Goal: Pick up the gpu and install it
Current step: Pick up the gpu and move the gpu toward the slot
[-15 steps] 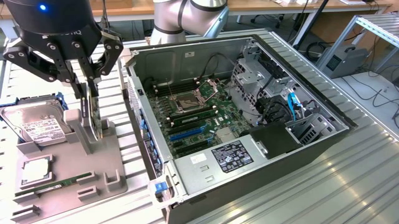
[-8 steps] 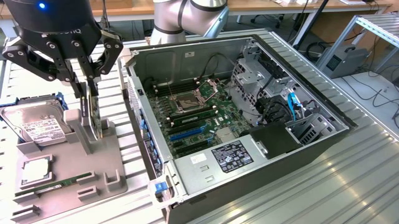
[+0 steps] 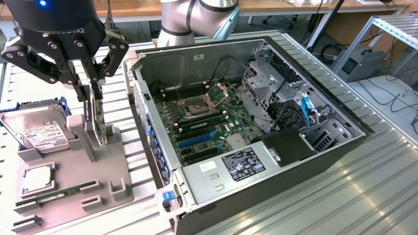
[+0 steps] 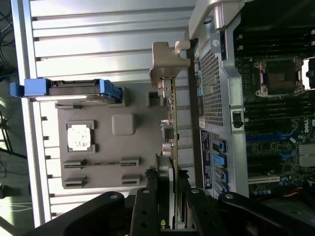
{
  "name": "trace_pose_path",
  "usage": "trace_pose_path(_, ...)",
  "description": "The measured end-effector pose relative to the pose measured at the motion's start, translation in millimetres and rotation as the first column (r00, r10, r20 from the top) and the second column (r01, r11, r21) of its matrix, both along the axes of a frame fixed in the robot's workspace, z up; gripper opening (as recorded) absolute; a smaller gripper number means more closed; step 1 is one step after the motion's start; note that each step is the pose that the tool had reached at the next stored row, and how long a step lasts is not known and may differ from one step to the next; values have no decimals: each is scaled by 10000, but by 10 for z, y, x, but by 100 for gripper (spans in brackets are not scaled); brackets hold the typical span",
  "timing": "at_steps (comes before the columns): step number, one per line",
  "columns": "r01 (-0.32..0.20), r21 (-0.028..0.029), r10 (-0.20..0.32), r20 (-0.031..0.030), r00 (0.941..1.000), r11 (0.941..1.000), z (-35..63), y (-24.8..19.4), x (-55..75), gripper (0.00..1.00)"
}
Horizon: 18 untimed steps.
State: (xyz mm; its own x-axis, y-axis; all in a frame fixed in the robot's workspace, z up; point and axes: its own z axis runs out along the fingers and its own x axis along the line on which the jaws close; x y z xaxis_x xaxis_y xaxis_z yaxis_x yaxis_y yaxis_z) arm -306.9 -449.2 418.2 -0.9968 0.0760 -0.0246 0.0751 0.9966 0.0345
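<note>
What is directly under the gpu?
Air, then the grey tray: only the gripper holds the gpu upright. Its lower edge hangs free; the jaws, closed on it, cover its top.

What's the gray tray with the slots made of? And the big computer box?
The gray tray looks like matte plastic, maybe printed: dull, even gray, with blocky moulded posts. The computer box looks like sheet metal: thin folded walls, punched holes and a pale gray sheen.

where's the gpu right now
In the exterior view's left, the gpu hangs on edge above the grey tray, between the hard drive and the open computer case, gripped by the pincer.
</note>
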Motion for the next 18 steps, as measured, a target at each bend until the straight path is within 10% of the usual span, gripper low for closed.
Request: trace_pose_path(18,0,-1,0,0,10000,10000,40,0,0,27)
